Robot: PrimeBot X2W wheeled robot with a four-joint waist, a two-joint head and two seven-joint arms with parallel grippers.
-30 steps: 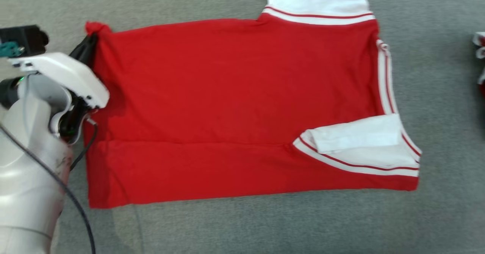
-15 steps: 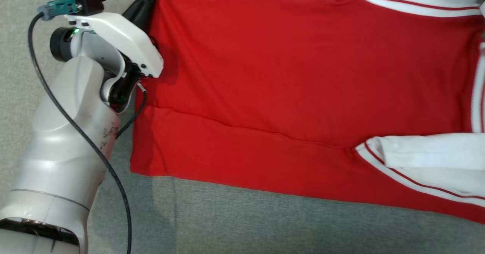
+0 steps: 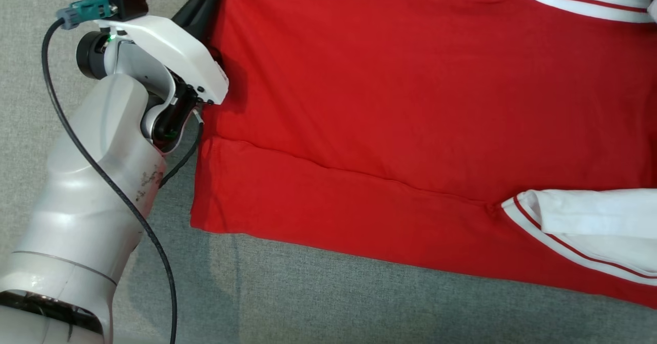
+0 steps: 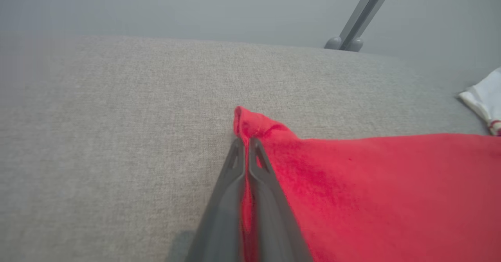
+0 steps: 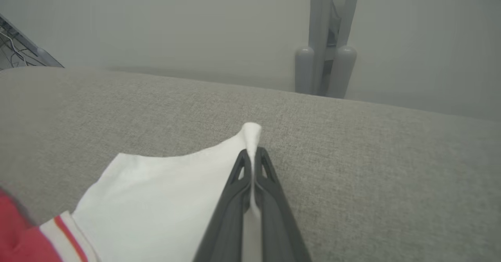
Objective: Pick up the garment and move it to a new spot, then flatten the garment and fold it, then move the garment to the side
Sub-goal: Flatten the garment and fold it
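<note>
Left wrist view: fold grips set.
Now left end effector (image 4: 246, 140) pinches the garment (image 4: 372, 183) by its red corner, right end effector (image 5: 253, 152) its white sleeve (image 5: 168, 183); next, probably lift both across evenly.

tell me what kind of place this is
Likely an indoor robot test space: a wide grey fabric-covered surface with the garment spread on it, a bare grey wall and a metal stand behind.

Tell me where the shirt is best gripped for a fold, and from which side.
Probably the shirt by its near hem corner, coming from the left over the grey surface: that corner lies flat at the cloth's edge. The left gripper pinches the far corner likewise.
</note>
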